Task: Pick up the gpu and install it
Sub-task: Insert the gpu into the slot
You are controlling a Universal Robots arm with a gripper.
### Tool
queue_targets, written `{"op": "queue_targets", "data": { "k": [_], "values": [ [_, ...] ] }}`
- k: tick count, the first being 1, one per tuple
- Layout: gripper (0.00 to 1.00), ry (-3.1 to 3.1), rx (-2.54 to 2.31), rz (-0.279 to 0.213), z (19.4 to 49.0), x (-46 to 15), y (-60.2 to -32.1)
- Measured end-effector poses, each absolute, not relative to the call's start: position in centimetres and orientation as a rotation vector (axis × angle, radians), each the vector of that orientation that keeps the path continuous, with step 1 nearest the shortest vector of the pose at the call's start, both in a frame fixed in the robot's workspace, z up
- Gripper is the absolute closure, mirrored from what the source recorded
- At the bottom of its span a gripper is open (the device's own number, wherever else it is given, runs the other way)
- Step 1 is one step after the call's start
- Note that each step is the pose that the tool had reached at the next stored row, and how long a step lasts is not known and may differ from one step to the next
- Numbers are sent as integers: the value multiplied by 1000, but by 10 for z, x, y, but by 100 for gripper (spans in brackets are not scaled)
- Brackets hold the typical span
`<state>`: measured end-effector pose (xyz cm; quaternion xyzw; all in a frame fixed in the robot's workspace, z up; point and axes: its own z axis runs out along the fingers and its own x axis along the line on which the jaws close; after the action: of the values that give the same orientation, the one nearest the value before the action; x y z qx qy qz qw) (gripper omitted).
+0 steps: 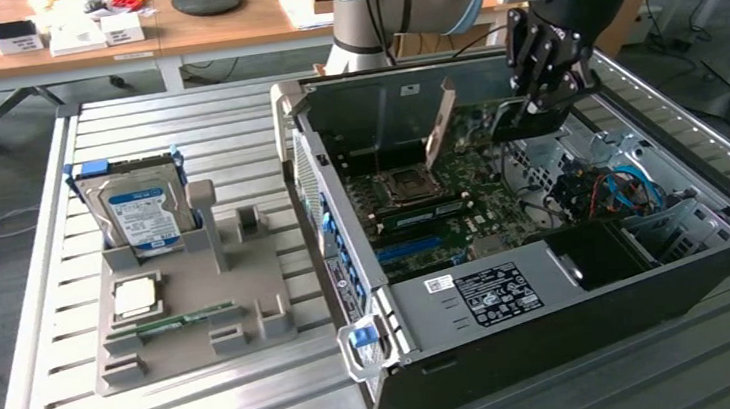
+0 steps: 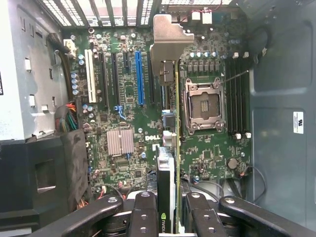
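Note:
My gripper (image 1: 545, 87) is shut on the gpu (image 1: 518, 121) and holds it on edge inside the open computer case (image 1: 514, 351), just above the green motherboard (image 1: 471, 184). The card's silver bracket (image 1: 440, 122) slants down toward the board near the CPU socket (image 1: 399, 183). In the wrist view the gpu (image 2: 177, 128) appears edge-on as a thin green line, and its bracket (image 2: 168, 42) lies toward the case's slotted rear wall. The two black fingers (image 2: 144, 212) clamp the card's near end, and the gripper (image 2: 170, 217) sits over the board between the blue slot (image 2: 139, 79) and the CPU socket (image 2: 205, 106).
On the exterior view's left a grey fixture (image 1: 256, 320) carries a hard drive (image 1: 145, 211) with a blue-white label, a square chip (image 1: 137, 297) and a narrow memory stick (image 1: 182, 318). Case walls, cables (image 1: 605, 191) and a power supply (image 1: 508, 291) surround the motherboard.

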<state>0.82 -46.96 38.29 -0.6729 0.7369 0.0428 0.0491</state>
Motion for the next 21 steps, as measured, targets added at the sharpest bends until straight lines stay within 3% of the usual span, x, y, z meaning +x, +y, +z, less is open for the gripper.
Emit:
{"op": "queue_targets", "data": {
  "k": [21],
  "values": [
    [73, 2238, -2049, 122, 367, -2, -472]
  ]
}}
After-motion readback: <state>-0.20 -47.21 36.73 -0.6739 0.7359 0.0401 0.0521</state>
